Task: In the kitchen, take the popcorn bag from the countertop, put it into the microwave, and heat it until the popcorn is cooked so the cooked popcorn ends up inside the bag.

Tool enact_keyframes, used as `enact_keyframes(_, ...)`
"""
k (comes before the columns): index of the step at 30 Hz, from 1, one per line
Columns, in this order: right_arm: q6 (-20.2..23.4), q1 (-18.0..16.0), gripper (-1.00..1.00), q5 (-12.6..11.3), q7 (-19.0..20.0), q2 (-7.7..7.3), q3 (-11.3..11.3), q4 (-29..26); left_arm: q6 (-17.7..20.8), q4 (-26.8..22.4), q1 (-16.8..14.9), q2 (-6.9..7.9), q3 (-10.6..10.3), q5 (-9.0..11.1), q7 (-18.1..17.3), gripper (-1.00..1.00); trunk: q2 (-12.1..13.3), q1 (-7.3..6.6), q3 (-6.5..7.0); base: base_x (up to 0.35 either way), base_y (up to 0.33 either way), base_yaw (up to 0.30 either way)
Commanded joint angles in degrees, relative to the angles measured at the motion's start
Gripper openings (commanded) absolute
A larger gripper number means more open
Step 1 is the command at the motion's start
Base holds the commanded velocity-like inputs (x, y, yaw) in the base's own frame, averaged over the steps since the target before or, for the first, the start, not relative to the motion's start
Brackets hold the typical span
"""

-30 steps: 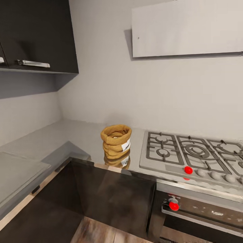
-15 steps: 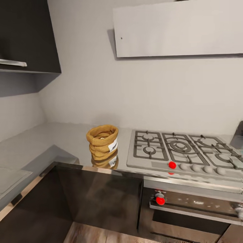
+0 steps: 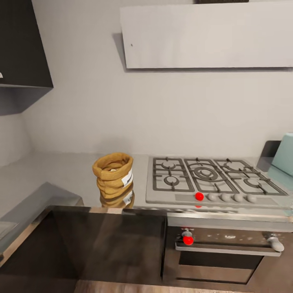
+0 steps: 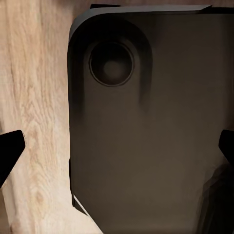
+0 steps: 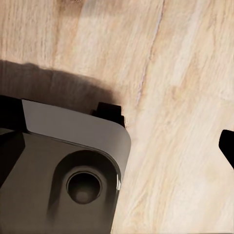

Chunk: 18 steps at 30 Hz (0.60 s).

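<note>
The popcorn bag (image 3: 113, 176), a squat tan sack with a rolled rim and a white label, stands upright on the grey countertop (image 3: 61, 173), just left of the hob. A pale speck shows inside its rim; I cannot tell whether it is popcorn. A pale mint-blue corner of the microwave (image 3: 285, 155) shows at the far right, beyond the hob. In the left wrist view my left gripper (image 4: 117, 151) is open over the robot's dark base and the wooden floor. My right gripper (image 5: 117, 141) is open too, above the floor.
A grey gas hob (image 3: 207, 179) with a red knob lies right of the bag, over a black built-in oven (image 3: 221, 252). A dark wall cabinet (image 3: 22, 44) hangs at upper left, a pale hood (image 3: 207, 36) above the hob. The counter turns a corner at left.
The head camera has swung to the right: the bag and hob sit further left in the picture and the microwave's corner has come into view. The things themselves have not moved.
</note>
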Motion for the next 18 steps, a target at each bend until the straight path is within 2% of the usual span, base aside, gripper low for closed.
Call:
enact_keyframes(1, -0.3, -0.09, 1.0, 0.44, 0.09, -0.04, -0.37, 0.18, -0.15, 0.01, -0.01, 0.0, 0.06, 0.15, -0.01, 1.0, -0.03, 0.0, -0.05, 0.071, 0.147, -0.245)
enact_keyframes(9, -0.32, -0.09, 1.0, 0.44, 0.08, -0.1, -0.39, 0.18, -0.16, 0.01, -0.01, 0.06, 0.06, 0.15, -0.01, 1.0, -0.03, 0.0, -0.05, 0.053, 0.144, -0.225)
enact_keyframes(18, -0.36, -0.08, 1.0, 0.45, 0.12, -0.23, -0.42, 0.18, -0.16, 0.01, -0.01, 0.08, 0.06, 0.15, -0.01, 1.0, -0.03, 0.0, -0.05, 0.002, 0.144, -0.019)
